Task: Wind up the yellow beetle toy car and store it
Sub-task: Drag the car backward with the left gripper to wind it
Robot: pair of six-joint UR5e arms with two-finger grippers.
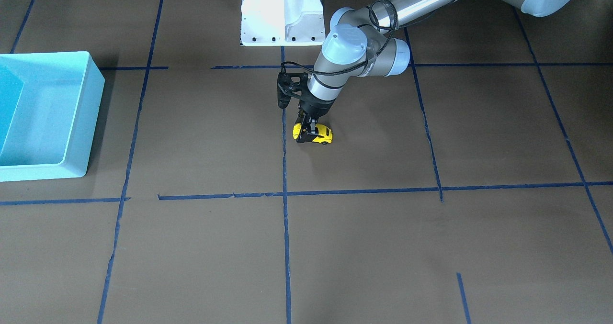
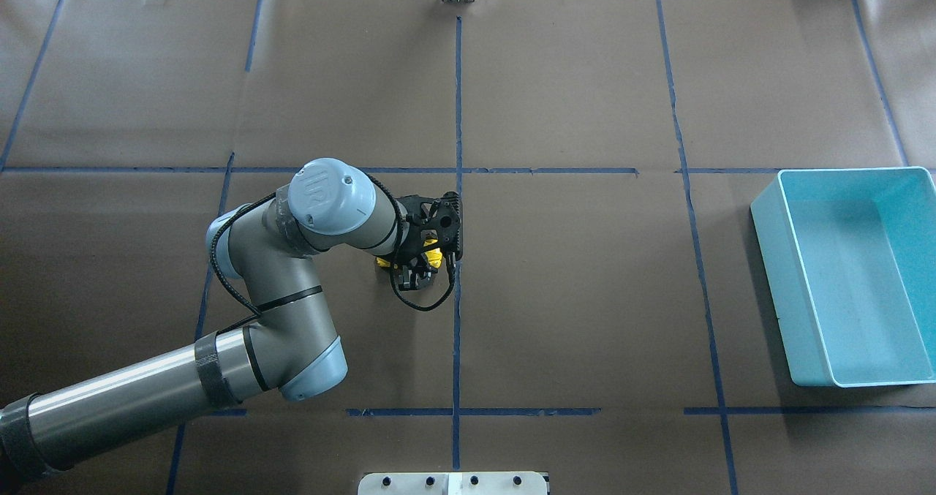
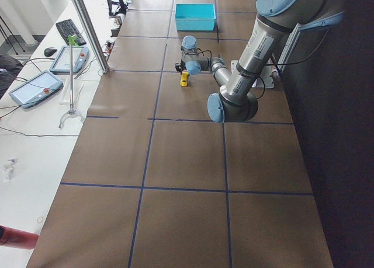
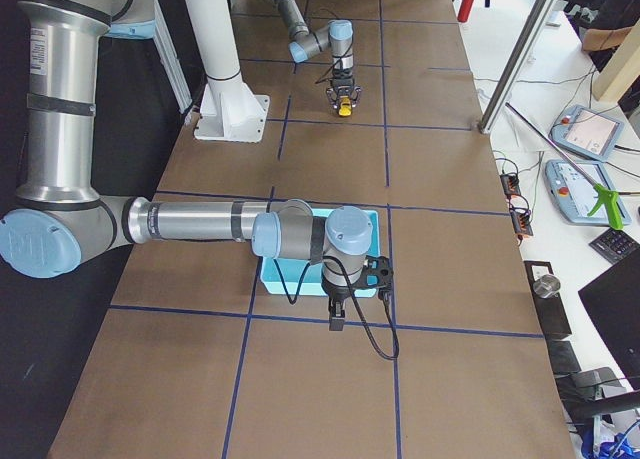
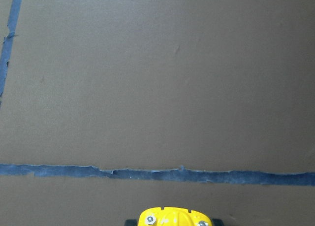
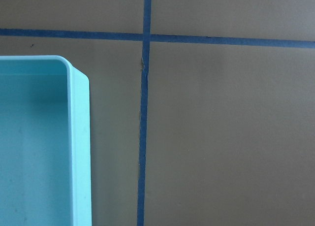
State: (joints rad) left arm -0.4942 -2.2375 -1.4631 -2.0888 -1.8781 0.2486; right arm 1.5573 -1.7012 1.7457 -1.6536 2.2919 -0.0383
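My left hand (image 1: 307, 133) grips the yellow beetle toy car (image 1: 324, 133), wheels on the worktop (image 1: 383, 247) (presumably for winding).

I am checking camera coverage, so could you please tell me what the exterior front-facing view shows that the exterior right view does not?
Only the front-facing view shows plainly the left gripper clamped across the yellow beetle toy car on the table. Only the exterior right view shows the right gripper hanging near the corner of the turquoise bin, plus a teach pendant on the side bench. Both show the car, the bin and the white robot base.
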